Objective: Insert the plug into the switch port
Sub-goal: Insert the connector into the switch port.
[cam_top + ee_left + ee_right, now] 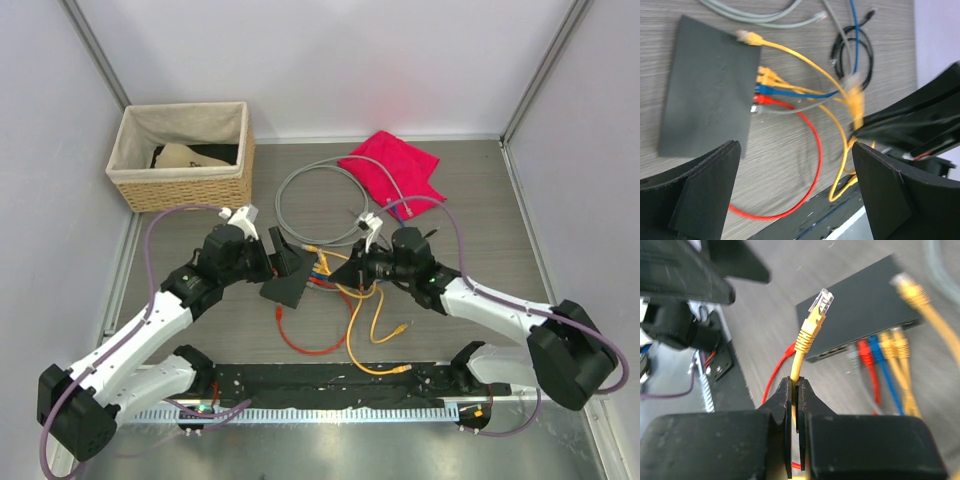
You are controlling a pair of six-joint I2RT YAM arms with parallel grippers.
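Grey wood-grain table (500,230) carries everything. At its far left stands a woven straw basket (180,188) with a pale lining, and a crumpled red cloth (395,165) lies at the far right. The switch (710,90), a flat, matte, dark grey rectangle, lies at the table's centre between the two arms. Yellow, blue, red and grey cables (771,94) sit in sockets along one long edge. The left gripper (795,170) hangs well above the switch, its jaws spread wide with nothing between them. The right gripper (794,390) reaches in from the right, its jaws pressed together on a thin yellow cord (796,365) just below the ribbed boot. The plug (820,301), of clear plastic, points upward, near the switch but apart from it.
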